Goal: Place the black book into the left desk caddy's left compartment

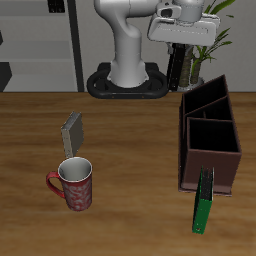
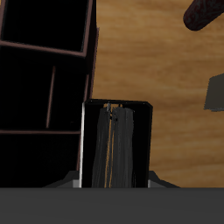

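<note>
My gripper (image 1: pixel 176 58) is shut on the black book (image 1: pixel 175 70) and holds it upright, high above the table's back, just behind the far end of the left desk caddy (image 1: pixel 186 140). The caddy is dark brown and open-topped. Its left compartment (image 1: pixel 205 100), the narrow end with sloping walls, is the end nearest the book. In the wrist view the black book (image 2: pixel 116 144) fills the space between my fingers, with the caddy (image 2: pixel 91 61) beside it and the sloping-walled compartment (image 2: pixel 35 98) closest.
A grey book (image 1: pixel 73 132) stands tilted near the table's middle. A red mug (image 1: pixel 75 183) sits nearer the front edge. A green book (image 1: pixel 204 200) stands just in front of the caddy. The robot's base (image 1: pixel 128 80) stands at the back.
</note>
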